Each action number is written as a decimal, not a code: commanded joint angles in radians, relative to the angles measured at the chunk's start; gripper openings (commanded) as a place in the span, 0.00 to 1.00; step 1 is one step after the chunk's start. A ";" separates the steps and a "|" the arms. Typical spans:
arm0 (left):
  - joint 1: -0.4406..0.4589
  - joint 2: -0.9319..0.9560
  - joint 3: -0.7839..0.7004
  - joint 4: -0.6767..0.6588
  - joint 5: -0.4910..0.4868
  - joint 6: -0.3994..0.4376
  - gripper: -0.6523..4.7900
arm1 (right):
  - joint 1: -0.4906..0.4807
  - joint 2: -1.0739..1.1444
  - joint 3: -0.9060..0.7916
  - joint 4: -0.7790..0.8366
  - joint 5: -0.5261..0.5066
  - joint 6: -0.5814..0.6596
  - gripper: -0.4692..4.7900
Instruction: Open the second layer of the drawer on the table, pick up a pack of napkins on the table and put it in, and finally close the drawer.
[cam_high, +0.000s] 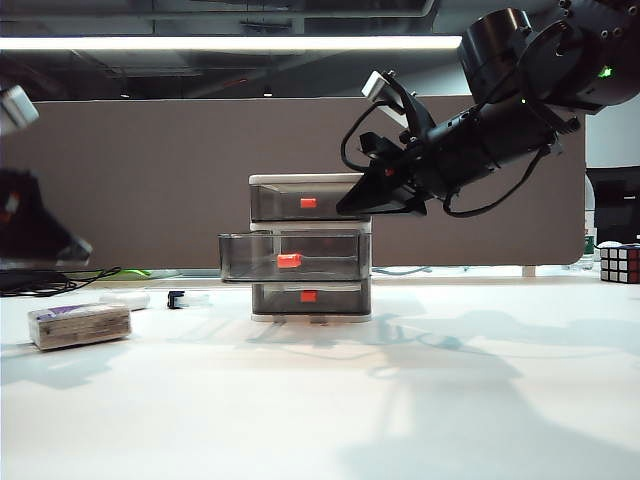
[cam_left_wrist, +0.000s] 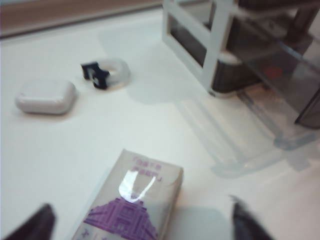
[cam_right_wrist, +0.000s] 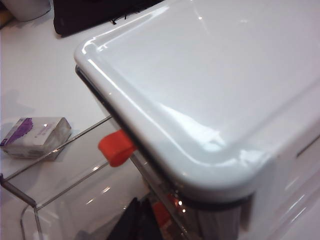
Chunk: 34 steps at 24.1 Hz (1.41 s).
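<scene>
The drawer (cam_high: 310, 250) stands mid-table, a white frame with three smoky drawers. Its second layer (cam_high: 293, 257) is pulled out toward the front, red handle showing. The pack of napkins (cam_high: 80, 325) lies flat on the table (cam_high: 320, 400) at the left, purple label up. My left gripper (cam_left_wrist: 141, 204) hovers over the pack of napkins (cam_left_wrist: 131, 197), open wide, with a dark fingertip (cam_left_wrist: 35, 225) on each side and not touching it. My right gripper (cam_right_wrist: 142, 220) is shut and empty, beside the cabinet's top right corner above the pulled-out second layer (cam_right_wrist: 65, 200).
A small white oval case (cam_left_wrist: 45, 96) and a black-and-white clip (cam_left_wrist: 104, 74) lie between the pack and the cabinet. A Rubik's cube (cam_high: 620, 263) sits at the far right. Black cables (cam_high: 50, 280) trail at the back left, and a brown partition (cam_high: 150, 180) stands behind.
</scene>
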 joint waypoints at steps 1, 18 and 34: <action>0.002 0.071 0.025 0.051 -0.010 0.024 0.94 | 0.002 -0.003 0.006 -0.002 -0.003 0.003 0.08; -0.005 0.339 0.196 -0.046 0.068 0.162 0.98 | 0.002 -0.003 0.006 -0.031 -0.007 0.002 0.08; -0.065 0.354 0.198 -0.129 -0.064 0.307 0.73 | 0.002 -0.003 0.006 -0.031 -0.007 -0.001 0.08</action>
